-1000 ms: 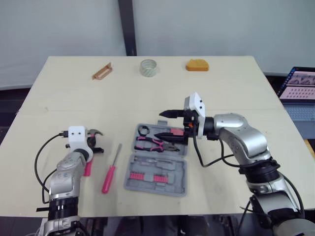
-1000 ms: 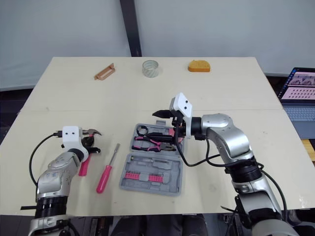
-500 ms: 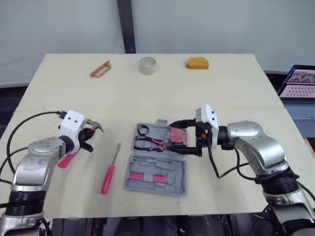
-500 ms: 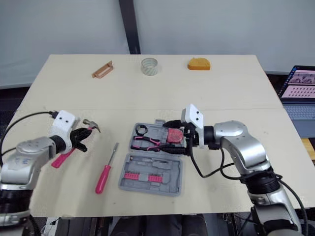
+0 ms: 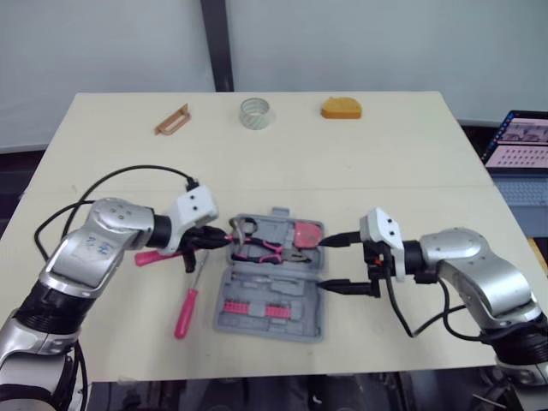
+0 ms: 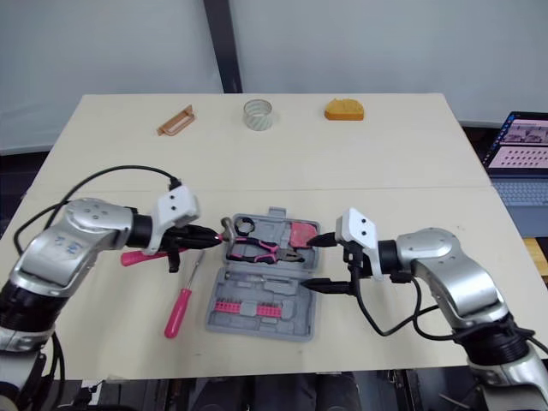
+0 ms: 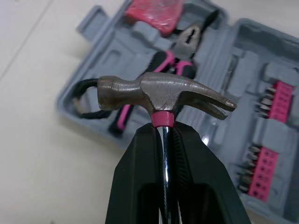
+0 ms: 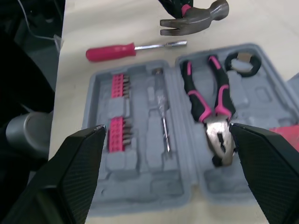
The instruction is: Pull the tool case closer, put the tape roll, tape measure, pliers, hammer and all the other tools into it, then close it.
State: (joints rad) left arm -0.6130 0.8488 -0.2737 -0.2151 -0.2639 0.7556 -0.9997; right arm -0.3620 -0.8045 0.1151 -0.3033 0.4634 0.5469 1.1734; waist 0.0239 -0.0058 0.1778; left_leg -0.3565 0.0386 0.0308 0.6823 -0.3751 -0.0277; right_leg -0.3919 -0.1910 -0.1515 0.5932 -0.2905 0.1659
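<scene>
The grey tool case [image 5: 224,306] lies open at the table's middle. It holds pink-handled pliers [image 5: 261,250], a red tape measure [image 5: 306,235], a black ring [image 5: 249,226] and pink bits. My left gripper [image 5: 205,240] is shut on the hammer's shaft just below its steel head [image 7: 163,93]. The head hangs at the case's left edge and the pink handle [image 5: 150,256] points left. My right gripper [image 5: 342,264] stands open by the case's right edge, with nothing between its fingers. A pink screwdriver [image 5: 190,300] lies on the table left of the case. The tape roll [image 5: 254,113] sits far back.
At the table's far edge are a brown flat piece [image 5: 172,121] on the left and an orange object [image 5: 341,109] on the right. A laptop [image 5: 518,141] stands off the table to the right. Bare tabletop lies between the case and the far objects.
My left arm carried the hammer from the table's left side to the case's left edge. My right gripper drew back to the right, open.
</scene>
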